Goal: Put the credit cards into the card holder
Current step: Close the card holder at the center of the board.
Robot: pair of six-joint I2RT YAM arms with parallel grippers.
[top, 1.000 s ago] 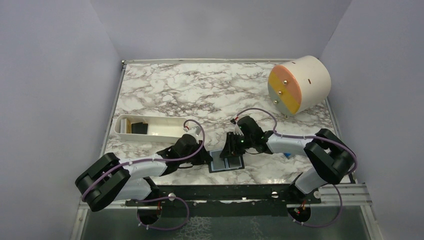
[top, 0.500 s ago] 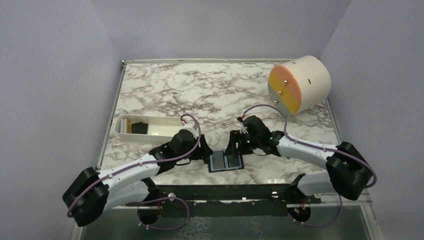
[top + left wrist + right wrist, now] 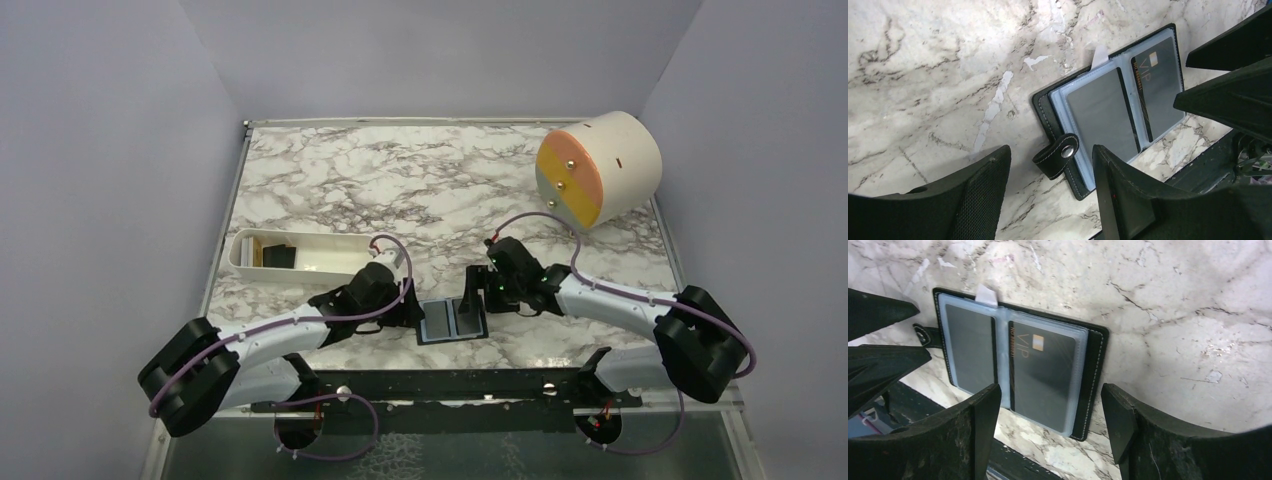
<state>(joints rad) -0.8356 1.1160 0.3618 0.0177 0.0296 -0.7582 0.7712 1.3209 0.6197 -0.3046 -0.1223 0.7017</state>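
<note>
The card holder (image 3: pixel 452 322) lies open and flat near the table's front edge, its light blue sleeves up. A plain dark credit card (image 3: pixel 1100 117) sits in its left sleeve and a dark card marked VIP (image 3: pixel 1158 95) in its right sleeve. Its stud strap (image 3: pixel 1058 156) sticks out on the left side. My left gripper (image 3: pixel 412 310) hovers open at that left edge, the strap below the gap between its fingers (image 3: pixel 1050 155). My right gripper (image 3: pixel 474 298) stands open over the holder's right edge (image 3: pixel 1050 390). From the right wrist the holder (image 3: pixel 1094 365) and the VIP card (image 3: pixel 1045 370) show plainly.
A white oblong tray (image 3: pixel 330 245) stands at the left, with dark flat pieces (image 3: pixel 281 256) at its left end. A large cream cylinder (image 3: pixel 598 167) with an orange and yellow face lies at the back right. The black rail (image 3: pixel 450 383) runs just in front of the holder.
Both grippers have opened wide. The right one has shifted slightly right along the holder's edge; the left one has drawn back a little at the strap side. The holder stays open and flat.
</note>
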